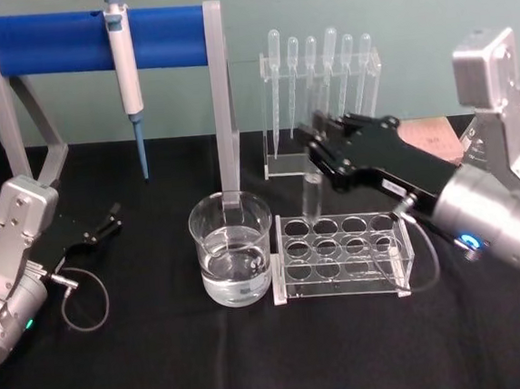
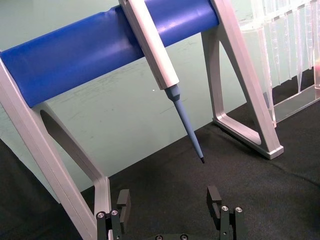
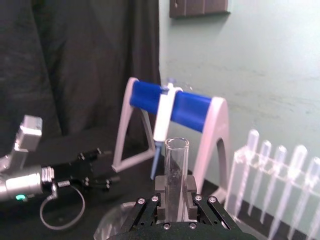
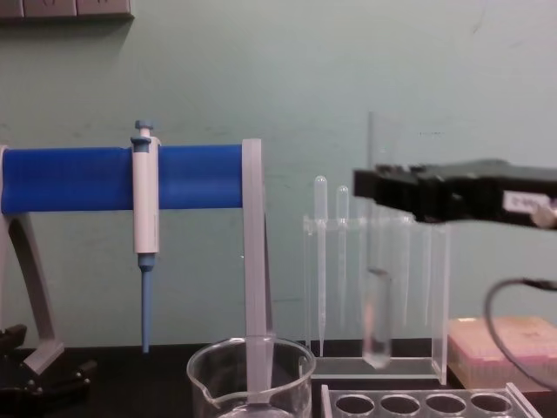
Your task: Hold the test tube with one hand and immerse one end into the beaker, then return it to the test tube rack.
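Right end effector (image 1: pixel 318 162) is clamped on the test tube (image 1: pixel 313 197), and I'm reaching in from the right side of the bench (image 1: pixel 257 363) to hold it. Looking along my right wrist, both fingers (image 3: pixel 160 187) press the glass from either side a little below the open rim, which stands up clear above them. The tube hangs upright. From the chest view its round bottom sits just above the top of the test tube rack (image 1: pixel 341 285), not down in any hole, over the rack's back row at the left end. Off to the left, the beaker (image 1: pixel 212 253) stands just beside the rack, holding clear water (image 1: pixel 235 271) in its lower part. The tube is beside the beaker, not over it, and its lower end is out of the water.

Over on the other side, my left end effector (image 1: pixel 112 216) lies low at the left of the bench, near the foot of the blue stand (image 1: pixel 56 44), fingers spread well apart. Ahead of it hangs the pipettor (image 1: pixel 124 70), tip pointing down. Behind the rack, a row of pipettes (image 1: pixel 317 62) hangs in a clear holder.
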### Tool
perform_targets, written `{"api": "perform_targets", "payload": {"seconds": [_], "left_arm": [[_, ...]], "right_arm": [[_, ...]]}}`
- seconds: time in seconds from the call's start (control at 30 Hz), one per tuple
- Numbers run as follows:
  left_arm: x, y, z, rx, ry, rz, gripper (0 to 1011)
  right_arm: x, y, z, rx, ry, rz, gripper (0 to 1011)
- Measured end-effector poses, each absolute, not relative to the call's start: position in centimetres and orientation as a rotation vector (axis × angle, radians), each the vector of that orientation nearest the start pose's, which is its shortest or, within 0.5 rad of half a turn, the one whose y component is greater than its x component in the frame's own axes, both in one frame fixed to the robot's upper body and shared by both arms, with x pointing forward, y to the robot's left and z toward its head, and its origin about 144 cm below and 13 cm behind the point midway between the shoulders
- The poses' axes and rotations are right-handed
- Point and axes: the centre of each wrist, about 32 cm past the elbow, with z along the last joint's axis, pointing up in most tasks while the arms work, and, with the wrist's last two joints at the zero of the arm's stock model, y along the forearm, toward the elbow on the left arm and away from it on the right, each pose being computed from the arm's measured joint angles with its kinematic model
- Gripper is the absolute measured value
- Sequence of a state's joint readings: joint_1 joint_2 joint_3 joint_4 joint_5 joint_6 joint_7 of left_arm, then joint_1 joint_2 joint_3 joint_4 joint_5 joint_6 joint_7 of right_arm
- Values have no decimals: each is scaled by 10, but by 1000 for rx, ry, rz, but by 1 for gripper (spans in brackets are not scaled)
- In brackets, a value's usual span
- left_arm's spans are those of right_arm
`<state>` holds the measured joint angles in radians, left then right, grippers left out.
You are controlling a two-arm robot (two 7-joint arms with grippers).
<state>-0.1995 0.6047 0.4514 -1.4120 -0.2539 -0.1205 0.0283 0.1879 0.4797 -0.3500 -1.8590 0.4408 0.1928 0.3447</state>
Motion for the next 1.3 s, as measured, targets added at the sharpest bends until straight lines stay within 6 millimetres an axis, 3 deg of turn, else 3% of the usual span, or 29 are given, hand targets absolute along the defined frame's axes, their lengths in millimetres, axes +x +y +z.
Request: {"api": "perform_targets", "payload": {"seconds": [0.27, 0.5, 0.73, 0.93, 1.3], "left_arm": [[489, 310, 1140, 304, -285, 1248, 1000], [489, 310, 1140, 304, -285, 1248, 1000], [489, 310, 1140, 304, -285, 1248, 1000], [489, 310, 1140, 304, -285, 1248, 1000], [489, 310, 1140, 304, -285, 1248, 1000]], "right_arm": [[486, -198, 1275, 38, -118, -727, 224], [501, -177, 1270, 45, -91, -695, 224], [510, -164, 1252, 32, -82, -684, 224], [515, -159, 1224, 8, -105, -672, 224], [511, -158, 1195, -11, -83, -668, 224]]}}
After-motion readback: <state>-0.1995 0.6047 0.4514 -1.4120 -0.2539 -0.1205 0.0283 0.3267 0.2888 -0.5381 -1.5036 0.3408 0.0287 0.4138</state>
